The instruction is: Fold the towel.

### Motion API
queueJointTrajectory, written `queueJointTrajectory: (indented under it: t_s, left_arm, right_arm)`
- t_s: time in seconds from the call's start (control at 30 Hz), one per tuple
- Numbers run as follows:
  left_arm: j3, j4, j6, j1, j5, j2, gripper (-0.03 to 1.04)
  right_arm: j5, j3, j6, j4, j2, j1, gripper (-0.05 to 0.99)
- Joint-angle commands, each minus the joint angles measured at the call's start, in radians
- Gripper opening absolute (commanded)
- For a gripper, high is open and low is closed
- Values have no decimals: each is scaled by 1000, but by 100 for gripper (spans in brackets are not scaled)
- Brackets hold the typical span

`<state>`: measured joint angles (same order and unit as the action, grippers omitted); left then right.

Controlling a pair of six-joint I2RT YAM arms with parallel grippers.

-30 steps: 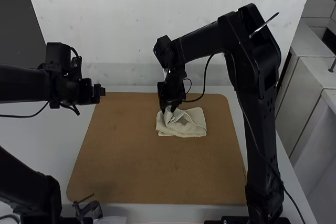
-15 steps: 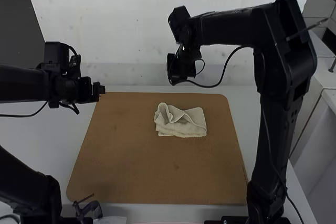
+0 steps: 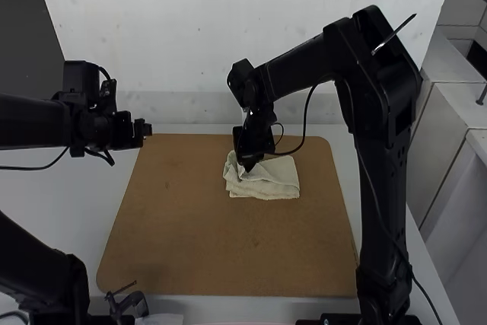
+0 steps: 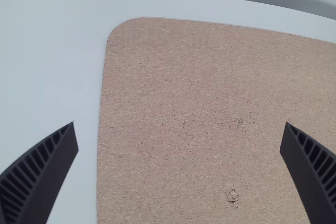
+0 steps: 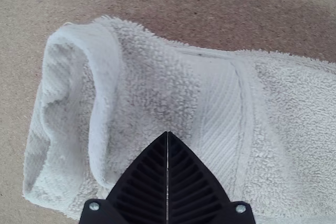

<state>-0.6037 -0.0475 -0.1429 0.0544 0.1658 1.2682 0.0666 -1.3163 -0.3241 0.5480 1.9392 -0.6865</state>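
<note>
The cream towel (image 3: 268, 179) lies folded and rumpled on the brown board, toward its back right part. My right gripper (image 3: 247, 167) is over the towel's left part. In the right wrist view the towel (image 5: 152, 85) has a raised loop at one end and a flat woven band, and my right gripper (image 5: 167, 134) has its fingertips pressed together, with no cloth seen between them. My left gripper (image 3: 146, 133) hangs beside the board's back left corner; in the left wrist view this gripper (image 4: 178, 132) stands wide apart over board and table.
The brown board (image 3: 190, 241) covers much of the white table (image 3: 84, 211). A white wall (image 3: 183, 43) rises behind the table. Near the board's front left edge is a small dark object (image 3: 128, 304).
My right gripper rose off the towel toward the back, then came down over it again. The towel's left part now has an upright loop. The left arm kept still.
</note>
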Motion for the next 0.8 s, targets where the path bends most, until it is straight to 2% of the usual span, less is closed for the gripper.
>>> queueJointTrajectory:
  t_s: [0.0,0.43,0.47,0.5,0.63,0.67,0.77]
  left_arm:
    - [9,12,9,10,20,-16,99]
    - [15,23,16,19,32,-16,99]
    - [15,23,16,19,32,-20,99]
    - [13,23,16,19,35,-23,99]
    - [12,21,17,21,37,-43,99]
    - [12,21,17,21,38,-47,99]
    - [10,17,17,21,38,-59,99]
  right_arm:
    - [15,-46,5,-5,37,-30,2]
    - [15,-126,-3,-8,86,-87,2]
    - [18,-126,-3,-5,78,-82,7]
    - [25,-123,-3,1,64,-79,19]
    - [25,-95,3,3,-36,-31,88]
    - [24,-87,7,6,-68,-16,98]
    - [22,-55,19,6,-163,41,98]
